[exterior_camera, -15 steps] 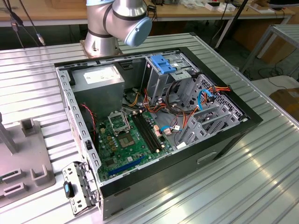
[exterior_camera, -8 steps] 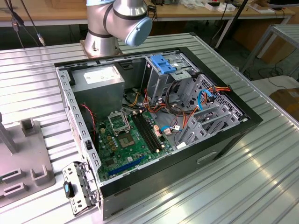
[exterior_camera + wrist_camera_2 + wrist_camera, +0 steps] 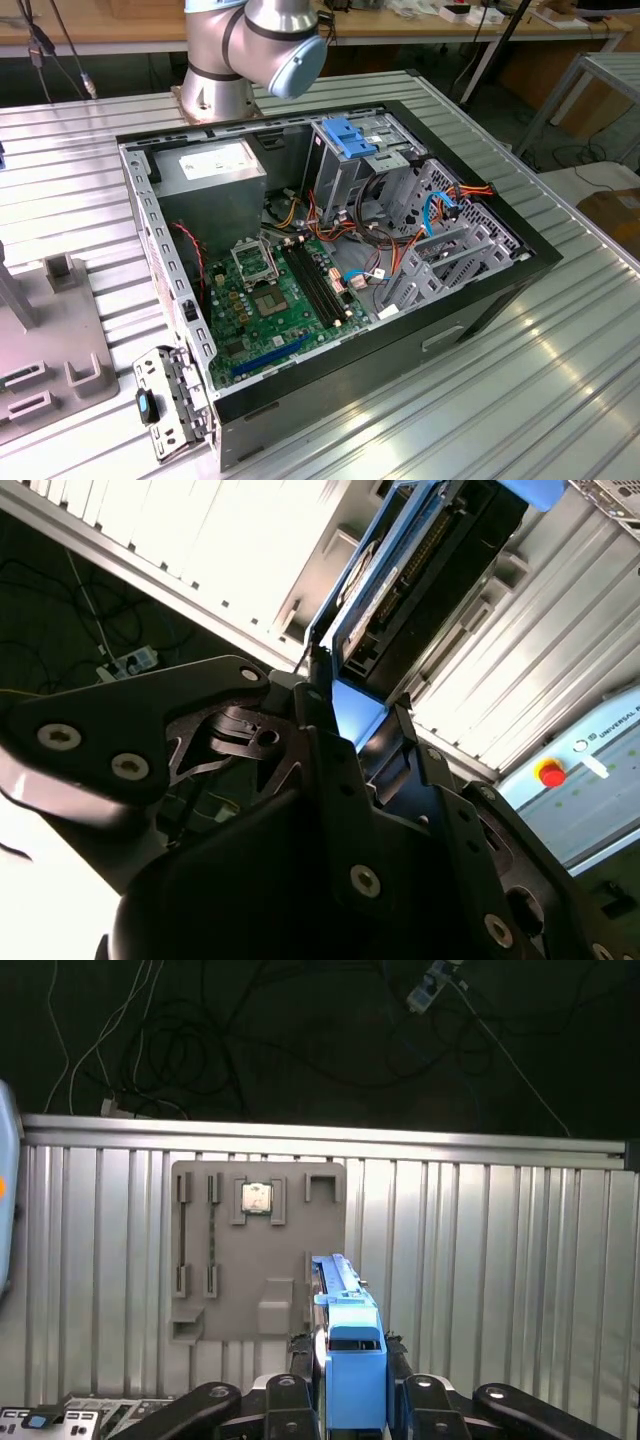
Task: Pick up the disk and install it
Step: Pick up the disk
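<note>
Pincer (image 3: 352, 1375): closed on disk (image 3: 336, 1285), gripping it edge-on at blue bracket, held aloft over desk (image 3: 480, 1260).
Drive cage (image 3: 350, 150): exterior view, 1 o'clock from motherboard (image 3: 280, 290).
Handling advice: firm grip, disk square to bay, clear of cables (image 3: 465, 190).

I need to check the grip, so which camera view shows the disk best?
The second wrist view: the disk rises from the gripper with its dark body and the light-blue bracket along its edge visible. The first wrist view shows the disk edge-on, mostly the blue bracket end clamped in the gripper.
</note>
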Controlling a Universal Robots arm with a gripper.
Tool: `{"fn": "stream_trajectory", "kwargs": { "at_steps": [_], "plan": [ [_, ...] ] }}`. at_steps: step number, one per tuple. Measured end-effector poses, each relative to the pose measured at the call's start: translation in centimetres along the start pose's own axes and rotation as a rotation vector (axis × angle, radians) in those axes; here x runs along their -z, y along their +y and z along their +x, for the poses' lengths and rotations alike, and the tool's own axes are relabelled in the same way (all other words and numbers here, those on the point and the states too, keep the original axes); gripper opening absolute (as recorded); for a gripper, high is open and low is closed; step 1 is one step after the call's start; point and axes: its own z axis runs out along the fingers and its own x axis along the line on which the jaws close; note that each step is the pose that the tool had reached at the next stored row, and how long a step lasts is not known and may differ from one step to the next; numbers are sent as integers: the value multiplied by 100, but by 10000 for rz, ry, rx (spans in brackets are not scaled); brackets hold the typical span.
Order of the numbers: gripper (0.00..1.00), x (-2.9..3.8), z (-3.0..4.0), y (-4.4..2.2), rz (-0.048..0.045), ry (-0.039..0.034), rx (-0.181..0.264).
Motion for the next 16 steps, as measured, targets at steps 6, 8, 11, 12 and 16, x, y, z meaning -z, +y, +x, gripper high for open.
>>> {"fn": "stream_trajectory", "kwargs": {
  "at_steps": [6,8,11,12,16],
  "plan": [
    [36,0,4,-102,0,1,0],
    [36,1,7,-197,-1,0,0],
    [36,0,10,-269,1,0,0],
    [36,1,9,-272,0,0,0],
    [36,0,10,-274,0,0,0]
  ]
}}
